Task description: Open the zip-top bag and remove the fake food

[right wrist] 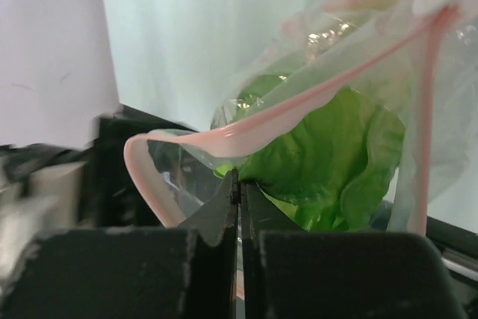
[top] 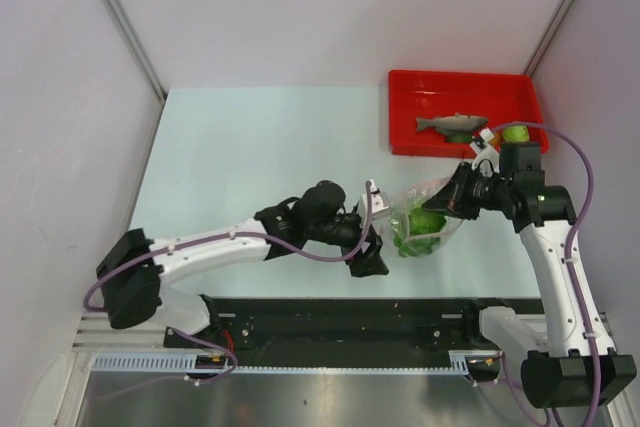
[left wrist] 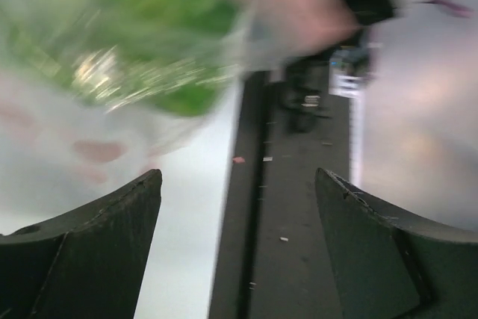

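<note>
The clear zip-top bag (top: pixel 425 224) hangs just above the table between my two grippers, mouth open, with a leafy green lettuce piece (right wrist: pixel 336 155) inside. Its pinkish zip strip (right wrist: pixel 246 136) curls over my right gripper (right wrist: pixel 239 178), which is shut on the plastic just below the strip. My right gripper (top: pixel 458 202) holds the bag's right side. My left gripper (top: pixel 379 228) is open just left of the bag, holding nothing. In the left wrist view its fingers (left wrist: pixel 97 244) stand wide apart, and the blurred bag (left wrist: pixel 127 72) fills the upper left. A grey fish (top: pixel 452 125) lies in the tray.
The red tray (top: pixel 410 112) sits at the back right, with a light green round fruit (top: pixel 515 134) at its near right corner beside my right arm. A black strip (top: pixel 340 319) runs along the table's near edge. White walls close in both sides.
</note>
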`<state>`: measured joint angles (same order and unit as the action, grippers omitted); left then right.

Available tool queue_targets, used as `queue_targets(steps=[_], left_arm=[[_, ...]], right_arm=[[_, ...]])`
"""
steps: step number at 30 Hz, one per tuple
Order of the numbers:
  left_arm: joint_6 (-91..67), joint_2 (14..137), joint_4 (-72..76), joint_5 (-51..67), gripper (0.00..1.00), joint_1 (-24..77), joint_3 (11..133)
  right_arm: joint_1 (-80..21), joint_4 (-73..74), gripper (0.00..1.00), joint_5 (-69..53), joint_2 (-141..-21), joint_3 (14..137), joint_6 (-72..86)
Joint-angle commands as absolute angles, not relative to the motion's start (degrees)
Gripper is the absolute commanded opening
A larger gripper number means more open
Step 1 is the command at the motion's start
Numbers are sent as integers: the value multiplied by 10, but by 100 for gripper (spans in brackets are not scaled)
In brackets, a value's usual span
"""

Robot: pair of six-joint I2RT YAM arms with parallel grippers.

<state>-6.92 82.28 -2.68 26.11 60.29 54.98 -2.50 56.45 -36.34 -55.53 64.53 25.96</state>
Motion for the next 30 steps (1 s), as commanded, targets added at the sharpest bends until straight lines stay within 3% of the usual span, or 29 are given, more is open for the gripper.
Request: queue_targets(steps=[1,4,7,13,23,30], left_arm=[[-35,761,-46,425,87,599,555],[-49,737,-54,407,86,588,557],[-90,723,-71,264,86,576,595],[-201,827,-136,120,85,545,760],[-198,1006,-200,204,86,541,943],[-180,1045,-181,202,88,577,957]], right_arm=[[-34,519,0,-354,-568,625,199],[-48,522,0,-339,-576,619,180],[-61,520,0,-352,-576,603,173],[-71,547,0,-358,-559,572,179],[-73,563,1,-345,-534,512,202],[-73,563,2,-346,-510,488,221]])
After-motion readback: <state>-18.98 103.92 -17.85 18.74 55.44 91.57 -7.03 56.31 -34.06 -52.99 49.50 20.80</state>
